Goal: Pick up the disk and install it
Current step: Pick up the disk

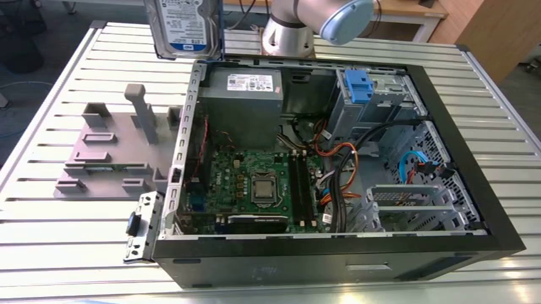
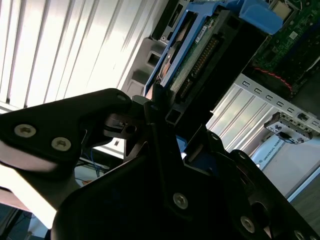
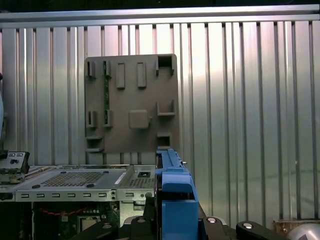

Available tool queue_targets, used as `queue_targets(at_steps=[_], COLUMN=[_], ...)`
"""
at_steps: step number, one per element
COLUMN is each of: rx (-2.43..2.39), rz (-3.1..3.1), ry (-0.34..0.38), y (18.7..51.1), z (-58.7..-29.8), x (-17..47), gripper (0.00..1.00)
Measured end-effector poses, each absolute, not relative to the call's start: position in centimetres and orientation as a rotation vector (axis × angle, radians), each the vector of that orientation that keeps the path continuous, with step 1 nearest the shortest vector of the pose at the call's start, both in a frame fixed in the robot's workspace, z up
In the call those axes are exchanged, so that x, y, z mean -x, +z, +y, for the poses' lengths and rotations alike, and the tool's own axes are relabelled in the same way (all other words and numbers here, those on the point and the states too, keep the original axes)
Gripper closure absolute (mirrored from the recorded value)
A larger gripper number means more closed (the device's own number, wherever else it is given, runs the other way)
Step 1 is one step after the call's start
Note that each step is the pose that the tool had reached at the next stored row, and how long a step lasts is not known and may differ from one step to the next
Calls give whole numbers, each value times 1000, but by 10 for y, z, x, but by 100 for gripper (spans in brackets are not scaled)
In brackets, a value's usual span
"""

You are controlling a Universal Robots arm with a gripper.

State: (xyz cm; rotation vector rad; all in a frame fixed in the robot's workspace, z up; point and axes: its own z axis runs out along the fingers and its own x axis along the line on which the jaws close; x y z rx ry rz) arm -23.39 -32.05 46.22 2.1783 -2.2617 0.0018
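The disk (image 1: 186,25), silver-grey with a white-and-blue label, hangs upright in the air above the table's far side, just behind the open computer case (image 1: 498,234). In the second wrist view my gripper (image 2: 172,122) is shut on the disk (image 2: 195,50) by its blue carrier bracket, and the connector edge faces toward the wrist camera. The bracket's blue edge (image 3: 175,200) shows end-on in the first wrist view, above the case's rear panel. The disk is off the grey stand (image 1: 110,152).
Inside the case sit the grey power supply (image 1: 241,101), the motherboard (image 1: 253,183) and a silver drive cage with a blue tab (image 1: 359,85). The arm's base (image 1: 292,35) stands behind the case. The slatted metal table (image 1: 68,247) lies around them.
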Motion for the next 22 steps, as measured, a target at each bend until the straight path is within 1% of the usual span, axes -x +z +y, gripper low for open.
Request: queue_targets(at_steps=[22], rx=[-2178], rz=[-2262], ry=[2], y=[462], z=[-321], x=[216], gripper=[64])
